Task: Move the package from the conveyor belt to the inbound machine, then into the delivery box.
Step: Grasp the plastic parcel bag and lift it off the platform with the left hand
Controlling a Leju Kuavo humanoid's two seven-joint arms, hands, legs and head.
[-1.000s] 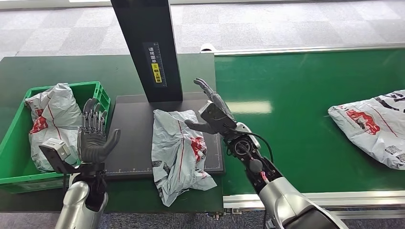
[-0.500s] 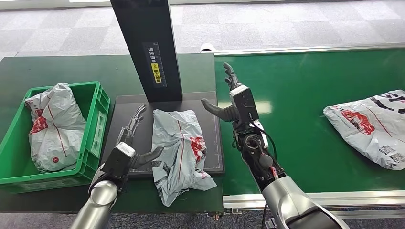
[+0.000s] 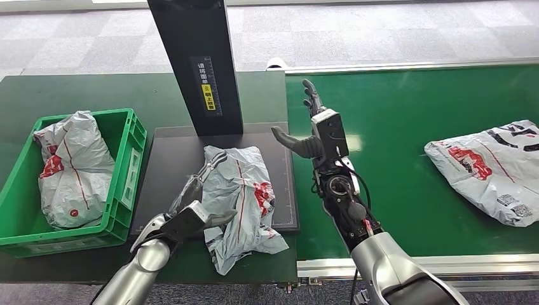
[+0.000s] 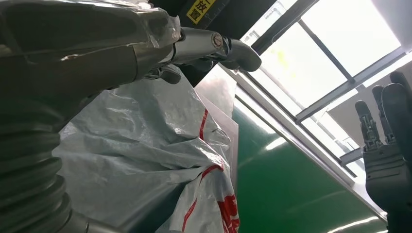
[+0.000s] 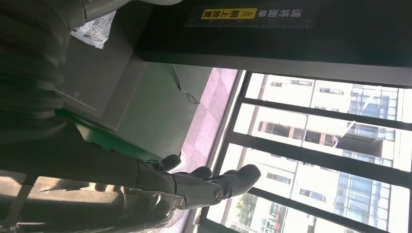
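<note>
A green crate [image 3: 130, 166] at the left holds one grey package [image 3: 68, 166]. The left hand [image 3: 191, 204], fingers apart, lies against the left edge of the crumpled package [image 3: 240, 202] on the black scanner platform [image 3: 171, 166]. Right of it, the right hand [image 3: 316, 130] hangs spread and empty above the green conveyor belt [image 3: 394, 152], where another package [image 3: 489, 168] lies far right.

Ahead of me runs a grey tiled floor [image 3: 381, 32]. A dark green table [image 3: 76, 89] spreads to my left. One spare bag [image 3: 489, 168] lies far right, another [image 3: 70, 168] far left. Tall windows [image 5: 316, 121] show buildings [image 5: 291, 111] outside, and a thin cable [image 5: 184, 90] trails across the table.
</note>
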